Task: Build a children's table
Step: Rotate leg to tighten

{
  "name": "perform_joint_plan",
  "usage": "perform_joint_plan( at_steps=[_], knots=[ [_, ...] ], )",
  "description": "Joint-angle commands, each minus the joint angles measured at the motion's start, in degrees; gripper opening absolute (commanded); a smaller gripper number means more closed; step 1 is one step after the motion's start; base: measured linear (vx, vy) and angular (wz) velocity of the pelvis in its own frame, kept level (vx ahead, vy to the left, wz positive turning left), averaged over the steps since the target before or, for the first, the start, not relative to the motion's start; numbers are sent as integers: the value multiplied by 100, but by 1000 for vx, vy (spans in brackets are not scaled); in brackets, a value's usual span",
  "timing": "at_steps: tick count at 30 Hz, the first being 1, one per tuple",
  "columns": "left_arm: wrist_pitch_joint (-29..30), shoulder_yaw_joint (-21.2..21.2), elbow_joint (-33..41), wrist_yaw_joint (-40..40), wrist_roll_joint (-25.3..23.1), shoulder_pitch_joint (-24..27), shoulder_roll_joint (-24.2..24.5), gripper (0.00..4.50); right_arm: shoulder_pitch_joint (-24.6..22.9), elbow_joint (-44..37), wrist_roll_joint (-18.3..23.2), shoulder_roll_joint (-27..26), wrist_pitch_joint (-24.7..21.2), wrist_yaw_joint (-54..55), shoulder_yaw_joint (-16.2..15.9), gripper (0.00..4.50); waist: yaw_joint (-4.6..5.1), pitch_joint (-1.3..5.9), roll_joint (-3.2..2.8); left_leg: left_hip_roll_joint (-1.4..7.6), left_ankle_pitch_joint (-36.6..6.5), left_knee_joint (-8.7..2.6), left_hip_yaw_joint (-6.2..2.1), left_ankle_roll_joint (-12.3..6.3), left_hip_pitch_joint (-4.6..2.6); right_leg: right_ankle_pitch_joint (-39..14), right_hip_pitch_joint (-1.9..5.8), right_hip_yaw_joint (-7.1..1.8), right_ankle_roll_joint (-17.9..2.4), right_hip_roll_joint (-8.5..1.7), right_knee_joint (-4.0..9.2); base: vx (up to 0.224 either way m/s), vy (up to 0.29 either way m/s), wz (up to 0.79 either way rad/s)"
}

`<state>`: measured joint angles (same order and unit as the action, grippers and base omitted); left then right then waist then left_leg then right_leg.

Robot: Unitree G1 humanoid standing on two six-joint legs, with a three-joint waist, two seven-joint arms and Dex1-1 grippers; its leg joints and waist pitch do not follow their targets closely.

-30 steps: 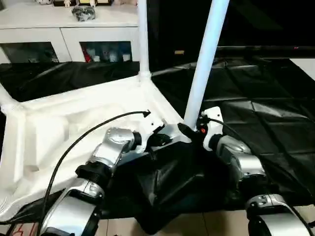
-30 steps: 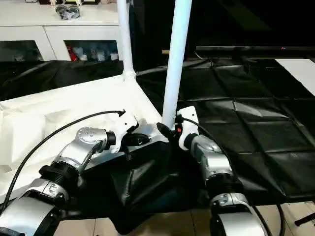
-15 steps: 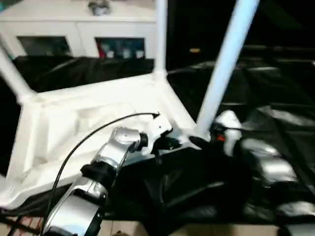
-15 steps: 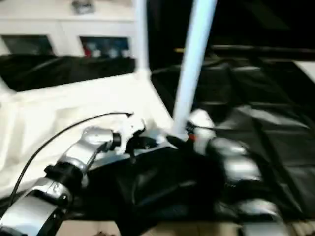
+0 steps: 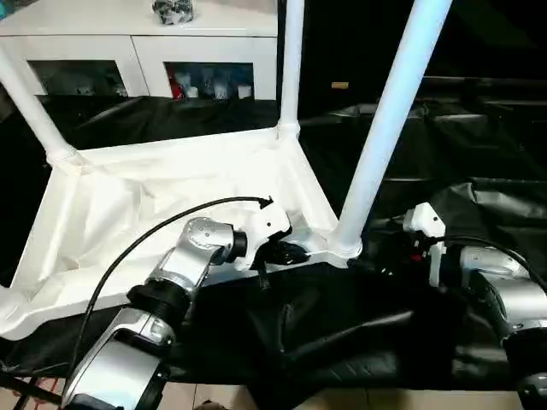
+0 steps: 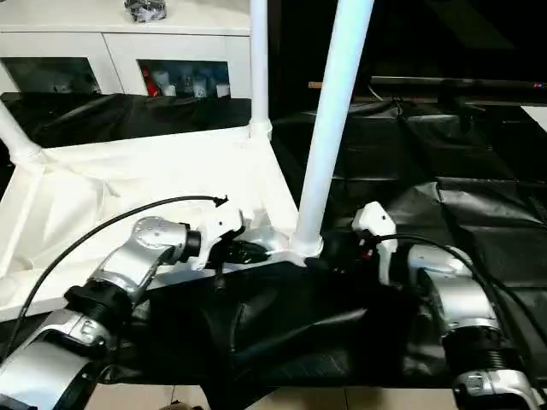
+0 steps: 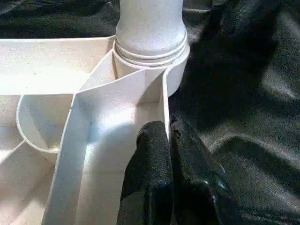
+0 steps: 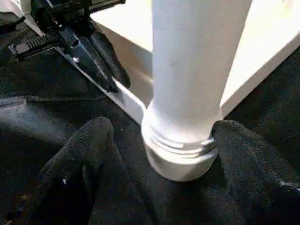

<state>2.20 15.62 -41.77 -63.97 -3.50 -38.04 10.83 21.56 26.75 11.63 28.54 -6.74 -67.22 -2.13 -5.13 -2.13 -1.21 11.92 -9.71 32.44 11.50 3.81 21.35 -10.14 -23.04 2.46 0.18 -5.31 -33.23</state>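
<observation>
Table top (image 5: 171, 196) upside down, legs (image 5: 389, 128) skyward; left end effector (image 7: 168, 140) pinching its rim, right end effector (image 8: 159, 140) wide.

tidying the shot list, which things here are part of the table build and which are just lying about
Part of the job:
- table top, upside down
- near-corner leg
- far-corner leg
- left leg

Just about:
- white cabinet
- black sheet
- bundle on the cabinet

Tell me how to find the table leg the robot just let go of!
Find the white table top lying upside down on the black sheet. Go to its corner nearest the robot's right claw. That leg rises beside the open claw, the closest and thickest-looking of the legs.
</observation>
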Motion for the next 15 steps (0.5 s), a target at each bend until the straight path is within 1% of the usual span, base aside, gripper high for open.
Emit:
perform_joint_plan(
  at_steps=[1, 2, 4, 5, 6, 7, 9, 10, 11, 13, 14, 15],
  knots=[
    [-63, 137, 127, -177, 32, 36, -10, 0, 95, -78, -14, -88, 103, 61, -110, 373, -6, 337, 98, 127, -1071, -296, -34, -529, -69, -872, 266, -114, -1356, -224, 319, 0, 0, 0],
    [-63, 137, 127, -177, 32, 36, -10, 0, 95, -78, -14, -88, 103, 61, -110, 373, -7, 345, 94, 129, -1003, -291, -36, -548, -66, -749, 270, -113, -1387, -224, 301, 0, 0, 0],
    [-57, 162, 162, -224, 47, 49, 1, 0, 264, 190, -176, -239, 279, 362, -117, 373, 1, 356, 93, 123, -916, -283, -37, -559, -62, -614, 271, -107, -1443, -226, 277, 0, 0, 0],
    [-47, 176, 192, -253, 55, 64, 4, 0, 348, 321, -227, -310, 310, 448, -134, 373, -2, 362, 101, 123, -893, -275, -33, -567, -64, -554, 271, -110, -1452, -225, 271, 0, 0, 0],
    [-43, 184, 206, -268, 57, 72, 6, 0, 380, 366, -231, -340, 300, 437, -153, 373, 4, 359, 93, 121, -885, -274, -31, -581, -65, -519, 270, -108, -1490, -225, 266, 0, 0, 0],
    [-43, 184, 206, -268, 57, 72, 6, 0, 380, 366, -231, -340, 300, 437, -153, 373, -22, 363, 80, 131, -867, -267, -23, -597, -91, -465, 257, -113, -1512, -218, 264, 0, 0, 0],
    [-37, 204, 239, -296, 53, 94, 14, 0, 445, 451, -208, -403, 217, 361, -198, 373, -53, 367, 85, 132, -770, -260, -24, -631, -75, -297, 277, -113, -1530, -217, 234, 0, 0, 0],
    [-36, 207, 246, -301, 51, 99, 16, 0, 455, 461, -181, -413, 158, 322, -202, 358, -55, 366, 83, 131, -775, -260, -22, -641, -78, -277, 277, -111, -1539, -214, 232, 0, 0, 0],
    [-37, 212, 252, -305, 49, 106, 19, 0, 473, 476, -161, -421, 111, 278, -214, 358, -63, 366, 84, 133, -784, -259, -23, -644, -76, -270, 279, -111, -1538, -218, 232, 0, 0, 0],
    [-42, 215, 253, -314, 44, 113, 25, 0, 529, 556, -136, -446, 17, 261, -221, 337, -65, 361, 86, 130, -852, -260, -23, -634, -73, -359, 282, -107, -1535, -226, 241, 0, 0, 0],
    [-48, 219, 247, -318, 43, 112, 33, 0, 560, 614, -145, -460, 36, 278, -229, 330, -64, 359, 98, 131, -874, -265, -25, -608, -73, -435, 284, -108, -1508, -225, 246, 0, 0, 0],
    [-48, 231, 255, -319, 45, 119, 46, 0, 602, 702, -150, -485, 58, 295, -232, 321, -60, 357, 92, 133, -899, -267, -27, -590, -74, -485, 279, -109, -1509, -230, 246, 0, 0, 0]
  ],
)
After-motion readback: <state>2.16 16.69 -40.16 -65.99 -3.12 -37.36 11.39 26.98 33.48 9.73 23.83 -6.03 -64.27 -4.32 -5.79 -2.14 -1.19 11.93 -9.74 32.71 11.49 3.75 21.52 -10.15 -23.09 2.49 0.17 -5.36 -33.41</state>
